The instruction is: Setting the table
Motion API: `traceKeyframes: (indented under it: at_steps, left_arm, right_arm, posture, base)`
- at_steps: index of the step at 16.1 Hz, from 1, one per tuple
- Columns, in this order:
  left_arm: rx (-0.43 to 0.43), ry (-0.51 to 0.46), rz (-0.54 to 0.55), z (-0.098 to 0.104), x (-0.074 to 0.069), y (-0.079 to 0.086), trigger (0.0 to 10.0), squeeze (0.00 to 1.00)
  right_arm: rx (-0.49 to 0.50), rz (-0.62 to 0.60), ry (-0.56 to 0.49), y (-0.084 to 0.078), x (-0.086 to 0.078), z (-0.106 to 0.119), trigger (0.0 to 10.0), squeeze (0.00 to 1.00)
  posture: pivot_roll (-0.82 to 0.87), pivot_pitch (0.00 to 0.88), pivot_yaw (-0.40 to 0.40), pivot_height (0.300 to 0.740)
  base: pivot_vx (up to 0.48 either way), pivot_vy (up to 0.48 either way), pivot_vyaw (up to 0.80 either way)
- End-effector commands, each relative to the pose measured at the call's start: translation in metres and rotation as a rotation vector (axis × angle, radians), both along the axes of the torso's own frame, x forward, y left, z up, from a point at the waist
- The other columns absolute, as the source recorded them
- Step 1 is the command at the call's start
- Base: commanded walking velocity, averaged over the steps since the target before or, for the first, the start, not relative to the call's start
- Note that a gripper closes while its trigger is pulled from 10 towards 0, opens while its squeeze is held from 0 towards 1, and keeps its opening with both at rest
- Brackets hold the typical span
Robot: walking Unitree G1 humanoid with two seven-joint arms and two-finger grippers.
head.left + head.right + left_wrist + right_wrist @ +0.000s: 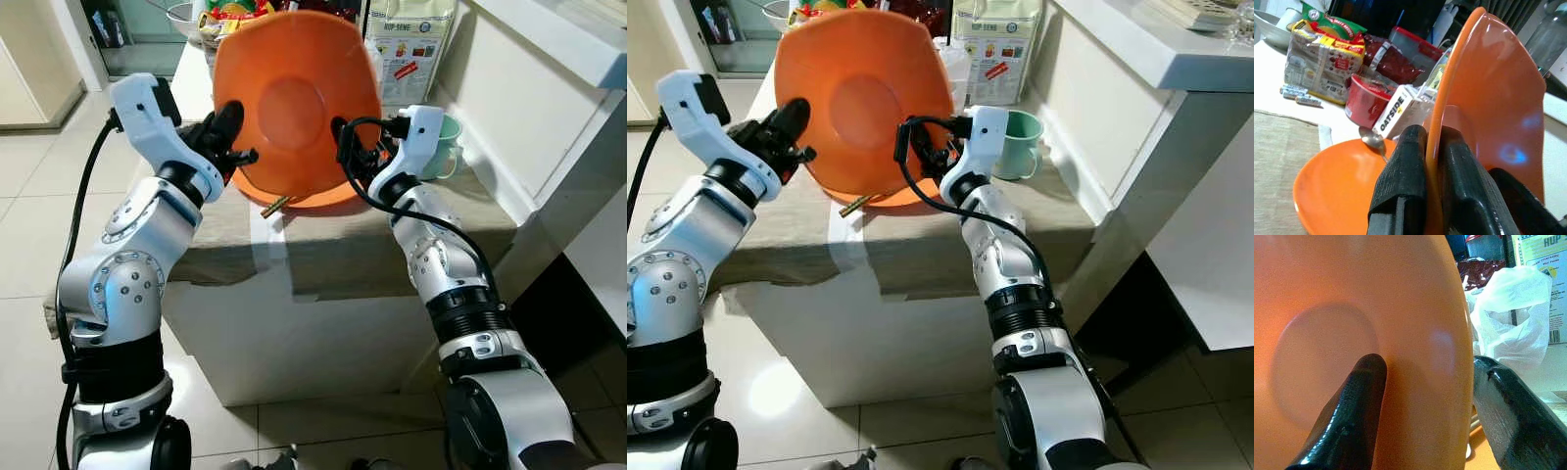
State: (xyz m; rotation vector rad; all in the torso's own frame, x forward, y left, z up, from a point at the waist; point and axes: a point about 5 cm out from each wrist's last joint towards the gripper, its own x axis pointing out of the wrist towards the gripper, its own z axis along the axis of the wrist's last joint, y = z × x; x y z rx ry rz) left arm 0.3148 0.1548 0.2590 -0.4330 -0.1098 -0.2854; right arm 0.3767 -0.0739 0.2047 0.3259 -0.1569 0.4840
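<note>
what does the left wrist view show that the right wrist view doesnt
Left wrist view alone: the left gripper with its fingers clamped on the rim of the upright orange plate, a second plate lying flat with a spoon, an Oatside carton and a red cup.

Right wrist view alone: the right gripper open astride the plate's edge, and a white bag.

Both: the upright plate.

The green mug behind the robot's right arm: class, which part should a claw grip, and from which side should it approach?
Grip the green mug by its rim and wall, coming down from above. It stands upright with its mouth open upward. A wall rises close on its far-right side, and the right claw and the tilted orange plate crowd its left, so the top looks the freest approach.
</note>
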Motion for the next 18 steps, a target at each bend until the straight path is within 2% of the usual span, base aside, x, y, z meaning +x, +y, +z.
traceKeyframes:
  at_steps: [1, 6, 11, 15, 18]
  left_arm:
    - [0.013, -0.037, 0.002, 0.005, -0.001, 0.001, 10.0, 1.00]
    - [0.021, -0.036, 0.007, 0.003, -0.001, 0.000, 10.0, 1.00]
    - [0.041, -0.054, 0.029, 0.004, -0.002, 0.003, 10.0, 1.00]
    - [0.142, -0.100, 0.115, 0.012, -0.004, 0.021, 10.0, 1.00]
    - [0.156, -0.063, 0.136, 0.003, -0.007, 0.034, 10.0, 1.00]
  right_arm:
    - [-0.024, -0.014, -0.007, -0.002, 0.000, -0.001, 0.0, 0.00]
    - [-0.043, -0.003, -0.012, 0.001, -0.004, -0.005, 0.0, 0.00]
    - [-0.045, 0.000, -0.043, 0.004, -0.005, 0.001, 0.0, 0.00]
    - [-0.060, -0.003, -0.046, 0.002, -0.004, 0.000, 0.0, 0.00]
    - [-0.065, -0.007, -0.044, 0.001, -0.004, -0.002, 0.0, 0.00]
  posture:
    - [-0.04, 0.022, -0.015, 0.740]
    - [-0.04, 0.031, -0.016, 0.740]
    - [-0.04, 0.027, -0.022, 0.740]
    - [-0.03, 0.023, -0.026, 0.740]
    - [-0.03, 0.024, -0.025, 0.740]
  base:
    - [0.000, 0.000, 0.00]
    - [0.000, 0.000, 0.00]
    - [0.000, 0.000, 0.00]
    - [0.000, 0.000, 0.00]
    - [0.000, 0.000, 0.00]
